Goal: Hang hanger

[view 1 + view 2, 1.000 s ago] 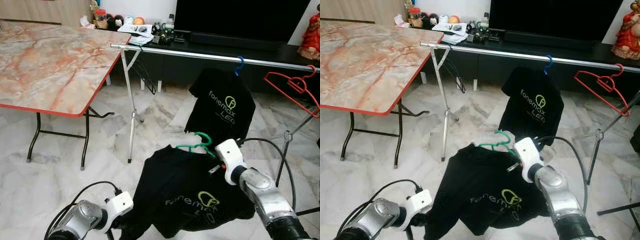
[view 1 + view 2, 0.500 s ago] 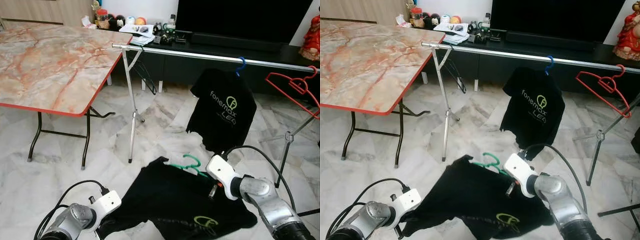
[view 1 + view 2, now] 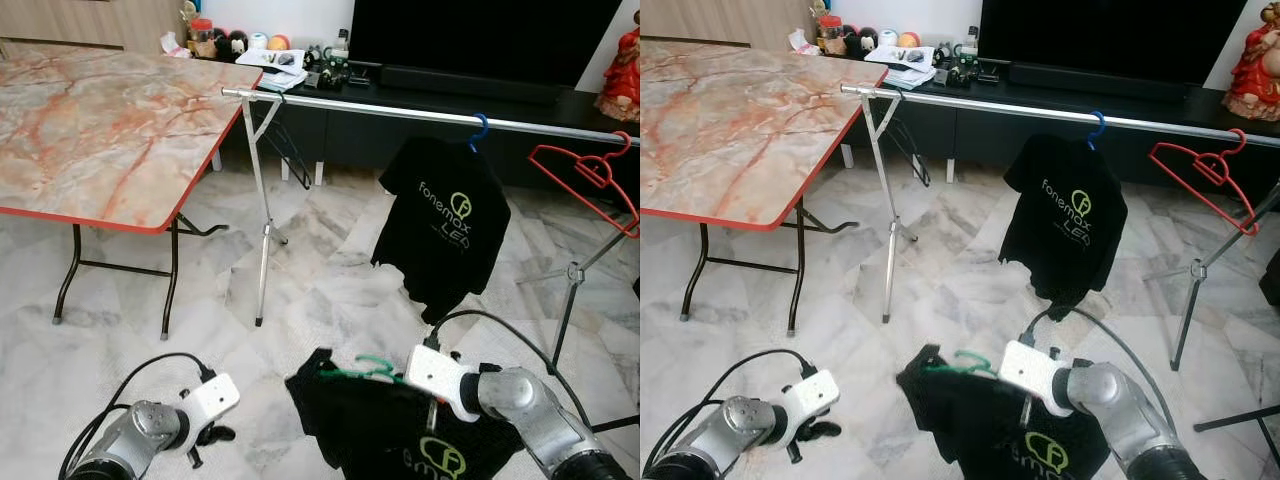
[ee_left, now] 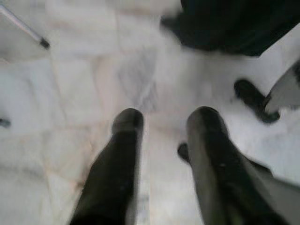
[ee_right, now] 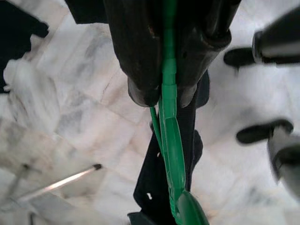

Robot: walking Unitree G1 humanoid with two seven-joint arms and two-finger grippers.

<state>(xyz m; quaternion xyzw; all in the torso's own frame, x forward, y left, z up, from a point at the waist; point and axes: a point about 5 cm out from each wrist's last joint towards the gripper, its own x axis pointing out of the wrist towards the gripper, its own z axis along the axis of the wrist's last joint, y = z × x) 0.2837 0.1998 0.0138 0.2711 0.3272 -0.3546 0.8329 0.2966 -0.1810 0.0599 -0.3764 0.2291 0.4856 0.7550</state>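
Note:
Low at the right, my right gripper (image 5: 161, 97) is shut on one arm of a green hanger (image 3: 362, 368). A black printed T-shirt (image 3: 400, 445) hangs from that hanger, just above the floor. My left gripper (image 4: 161, 117) is open, with only marble floor between its fingers. It sits low at the left (image 3: 208, 436), apart from the shirt's edge. Ahead, a silver clothes rail (image 3: 400, 110) runs across. On it hang a second black T-shirt (image 3: 445, 225) on a blue hanger (image 3: 481, 128) and, at the right end, a bare red hanger (image 3: 590, 172).
A marble-top folding table (image 3: 100, 130) with a red rim stands to the left. The rail's silver leg (image 3: 262, 250) rises just to the right of the table. A dark TV console (image 3: 330, 85) with small items lines the back wall. A stand pole (image 3: 570, 310) is at the right.
My right gripper has sunk toward the floor with the hanger and shirt. The shirt was spread toward my left gripper; it now hangs bunched under the hanger, and the left gripper is clear of it.

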